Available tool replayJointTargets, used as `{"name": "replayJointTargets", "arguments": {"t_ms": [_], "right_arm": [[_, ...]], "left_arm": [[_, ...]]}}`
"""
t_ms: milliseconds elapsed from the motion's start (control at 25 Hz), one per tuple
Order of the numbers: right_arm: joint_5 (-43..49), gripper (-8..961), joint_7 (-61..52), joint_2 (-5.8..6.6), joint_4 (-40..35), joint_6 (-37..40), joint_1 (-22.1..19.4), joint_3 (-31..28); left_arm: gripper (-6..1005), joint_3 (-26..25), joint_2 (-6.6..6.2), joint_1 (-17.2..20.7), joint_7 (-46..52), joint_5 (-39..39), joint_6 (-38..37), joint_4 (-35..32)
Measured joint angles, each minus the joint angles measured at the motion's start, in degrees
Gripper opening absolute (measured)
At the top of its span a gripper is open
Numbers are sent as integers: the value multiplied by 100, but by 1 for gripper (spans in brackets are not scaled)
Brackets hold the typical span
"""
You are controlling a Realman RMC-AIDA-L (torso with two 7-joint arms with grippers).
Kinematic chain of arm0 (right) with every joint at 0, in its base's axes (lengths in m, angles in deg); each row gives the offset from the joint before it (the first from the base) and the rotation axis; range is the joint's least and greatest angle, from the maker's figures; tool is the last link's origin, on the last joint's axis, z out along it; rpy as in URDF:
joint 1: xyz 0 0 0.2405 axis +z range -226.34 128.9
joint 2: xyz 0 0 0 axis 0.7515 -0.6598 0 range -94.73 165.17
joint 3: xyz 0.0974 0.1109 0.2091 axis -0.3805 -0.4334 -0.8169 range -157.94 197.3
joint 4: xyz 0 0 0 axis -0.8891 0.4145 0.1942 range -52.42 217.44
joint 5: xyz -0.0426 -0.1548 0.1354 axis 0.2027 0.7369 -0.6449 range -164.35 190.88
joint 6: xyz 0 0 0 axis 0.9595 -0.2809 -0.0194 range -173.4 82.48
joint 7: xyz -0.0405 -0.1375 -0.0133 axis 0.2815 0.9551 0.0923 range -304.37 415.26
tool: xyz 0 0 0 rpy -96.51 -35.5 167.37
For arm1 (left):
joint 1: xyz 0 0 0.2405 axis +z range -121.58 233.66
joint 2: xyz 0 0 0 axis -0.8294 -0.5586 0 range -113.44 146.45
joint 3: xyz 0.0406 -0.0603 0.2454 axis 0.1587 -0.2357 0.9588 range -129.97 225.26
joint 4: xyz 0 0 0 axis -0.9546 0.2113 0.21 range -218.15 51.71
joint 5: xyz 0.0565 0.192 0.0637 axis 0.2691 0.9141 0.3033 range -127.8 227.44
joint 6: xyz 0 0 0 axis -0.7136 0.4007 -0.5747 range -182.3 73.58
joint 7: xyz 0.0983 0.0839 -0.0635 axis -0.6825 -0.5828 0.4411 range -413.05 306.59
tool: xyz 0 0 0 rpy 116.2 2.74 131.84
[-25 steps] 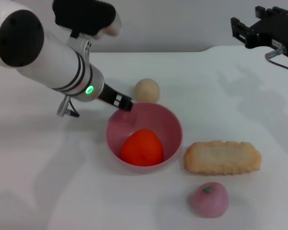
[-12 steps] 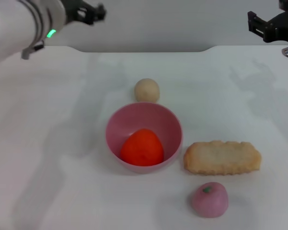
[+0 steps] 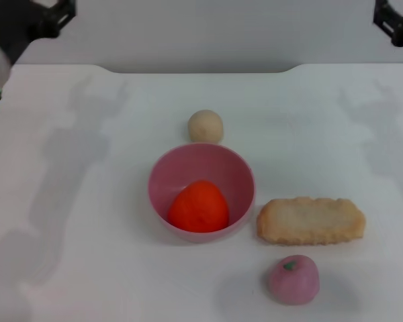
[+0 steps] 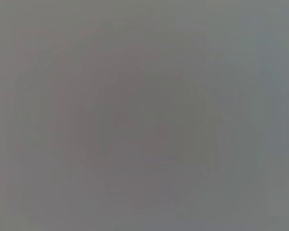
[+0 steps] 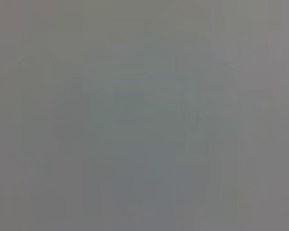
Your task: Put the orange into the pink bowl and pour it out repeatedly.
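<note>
The orange (image 3: 199, 206) is a bright red-orange, roundish toy fruit with a smooth matte skin, narrowing slightly toward its top. It sits inside the pink bowl (image 3: 223, 166), resting on the bottom against the near wall, leaning a little toward the bowl's left side. The pink bowl is plain, smooth, round and deep, standing upright with its opening facing up, near the middle of the white bench (image 3: 87, 221). Its rim is clearly wider than the orange.

The head view looks down on the table (image 3: 87, 268); both wrist views show nothing.
</note>
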Motion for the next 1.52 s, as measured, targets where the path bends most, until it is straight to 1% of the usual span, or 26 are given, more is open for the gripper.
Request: {"name": "replayJointTargets", "arguments": {"t_ms": [40, 80, 120, 160, 200, 240, 280, 320, 400, 440, 480, 560, 640, 760, 840, 920, 960, 1200, 1440, 1520], "right_arm": [[-44, 780, 0, 0, 152, 487, -59, 153], [-57, 786, 1, -1, 327, 1019, -112, 341], [-51, 786, 0, 0, 478, 1381, -133, 467], [-47, 787, 1, -1, 624, 1711, -143, 580], [-47, 787, -3, -1, 808, 2046, -136, 705], [-55, 787, -69, 1, 1052, 2272, -85, 816], [-55, 787, -69, 1, 1052, 2272, -85, 816], [-57, 787, -116, 2, 1158, 2305, -57, 846], [-60, 787, -255, 7, 1408, 2438, 3, 917], [-61, 787, -320, 10, 1517, 2532, 24, 939], [-61, 787, -362, 11, 1586, 2582, 29, 957], [-54, 787, -449, 15, 1660, 2654, 8, 967], [-47, 788, -618, 16, 1718, 2708, -46, 944], [-35, 788, -828, 19, 1900, 2835, -21, 939], [-23, 788, -1031, 24, 2114, 2976, 52, 963], [-22, 788, -1180, 28, 2255, 3031, 104, 972], [-21, 788, -1210, 32, 2280, 3032, 114, 968], [-11, 788, -1263, 51, 2324, 2997, 116, 923], [-44, 787, -1328, 44, 2433, 3002, 171, 927], [-47, 787, -1415, 45, 2498, 2996, 225, 929]], "left_arm": [[808, -19, -5, 208, 273, -46, -725, 322], [808, -39, -12, 300, 475, -83, -1174, 584], [808, -49, -19, 329, 645, -121, -1538, 905], [808, -53, -18, 316, 668, -128, -1618, 1048], [808, -53, -18, 316, 668, -128, -1618, 1048], [808, -72, -17, 283, 686, -135, -1760, 1292], [808, -72, -17, 283, 686, -135, -1760, 1292], [808, -108, -6, 125, 712, -163, -2089, 1811], [808, -119, 1, -65, 770, -240, -2402, 2302], [808, -120, 5, -120, 779, -279, -2509, 2456], [808, -120, 5, -120, 779, -279, -2509, 2456], [808, -121, 13, -264, 781, -483, -2827, 2885], [808, -121, 12, -310, 779, -601, -3000, 3082], [808, -121, 12, -310, 779, -601, -3000, 3082], [808, -110, 11, -359, 783, -728, -3230, 3307], [808, -110, 11, -359, 783, -728, -3230, 3307], [808, -106, 11, -381, 785, -742, -3289, 3403], [808, -63, 4, -380, 785, -749, -3321, 3446], [808, -55, 10, -373, 786, -749, -3432, 3494], [808, -48, 19, -381, 792, -762, -3579, 3581]]}}
